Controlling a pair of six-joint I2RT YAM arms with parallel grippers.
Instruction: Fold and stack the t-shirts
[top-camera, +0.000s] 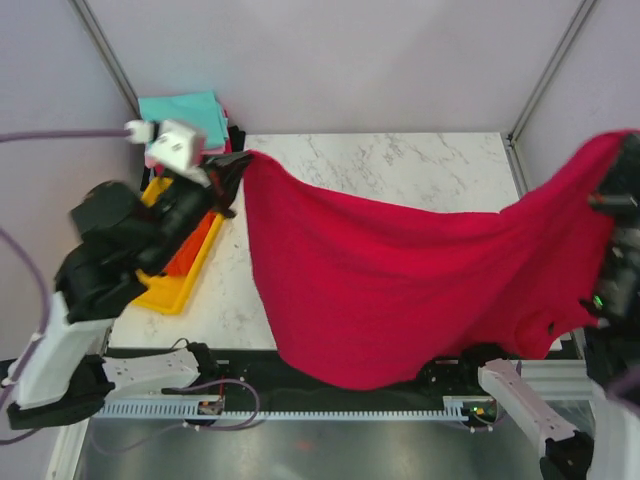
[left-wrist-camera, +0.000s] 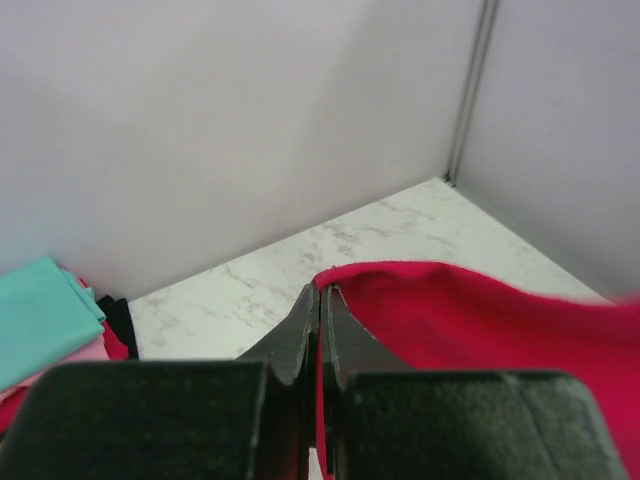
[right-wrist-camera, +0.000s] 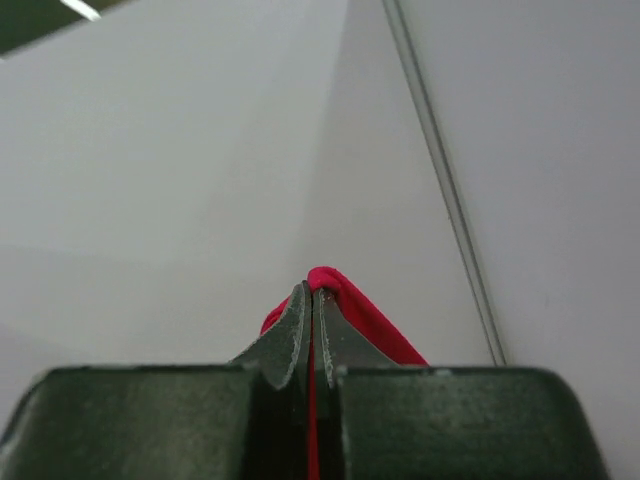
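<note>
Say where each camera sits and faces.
Top: above and behind, looking down on the table; left arm, right arm and the red shirt hung between them show.
Left wrist: behind the shut left gripper, pinching the red shirt, facing the far table corner and walls.
Right wrist: behind the shut right gripper, pinching the red shirt, facing bare walls.
Shared: red shirt in all; table and teal shirt in top and left wrist.

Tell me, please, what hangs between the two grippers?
The crimson t-shirt spans the gap, pinched by the left gripper and the right gripper; the top view shows it sagging above the marble table.
</note>
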